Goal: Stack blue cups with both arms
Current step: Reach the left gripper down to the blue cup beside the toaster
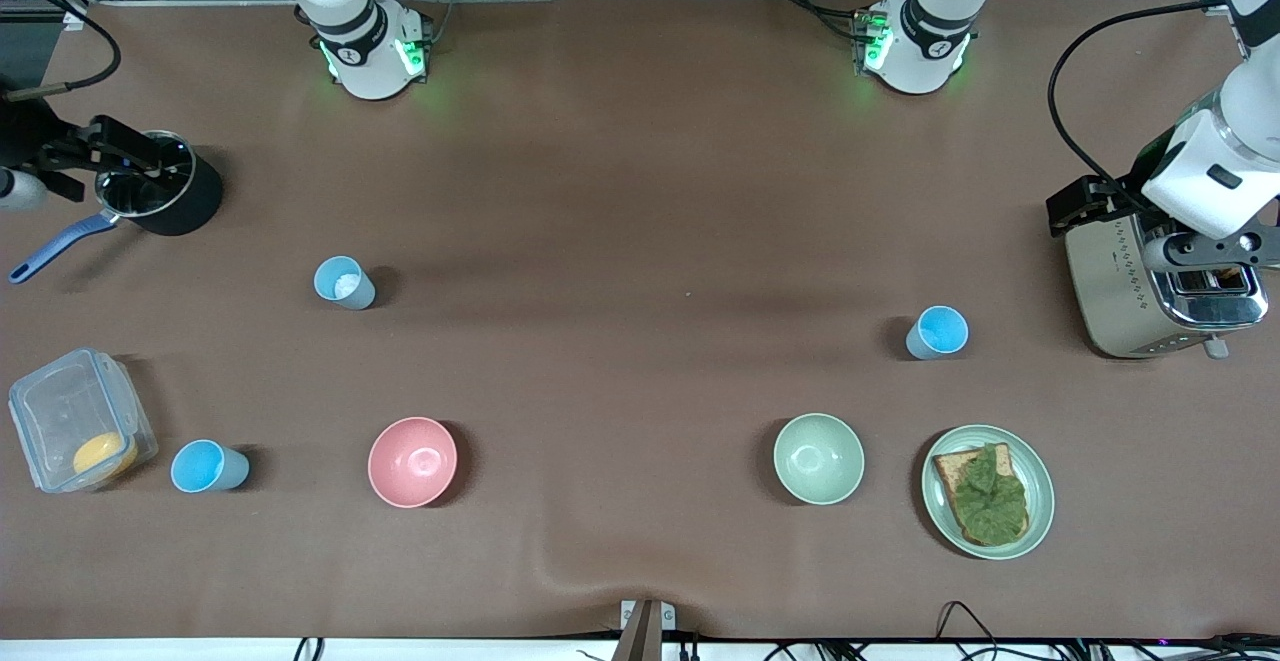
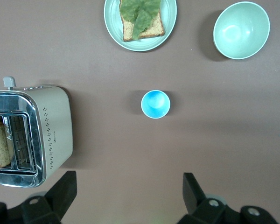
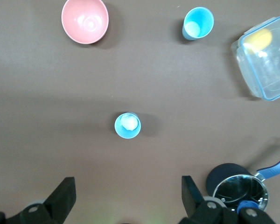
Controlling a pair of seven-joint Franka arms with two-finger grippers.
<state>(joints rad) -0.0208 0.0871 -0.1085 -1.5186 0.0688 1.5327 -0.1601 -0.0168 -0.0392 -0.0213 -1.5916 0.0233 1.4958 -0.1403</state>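
Left gripper (image 2: pixel 126 198) up over the toaster (image 1: pixel 1160 286) at the left arm's end, fingers spread wide, nothing held; right gripper (image 3: pixel 126 200) up over the black saucepan (image 1: pixel 160 196) at the right arm's end, fingers likewise apart and empty. Three blue cups upright and well apart on the brown table (image 1: pixel 640 191): one (image 1: pixel 937 332) between toaster and green bowl (image 1: pixel 818 458), one (image 1: pixel 344 282) with something white inside farther from the camera than the pink bowl (image 1: pixel 412 461), one (image 1: pixel 208 466) just beside the clear container (image 1: pixel 75 421). Plate (image 1: pixel 1035 521) with toast and lettuce beside the green bowl.
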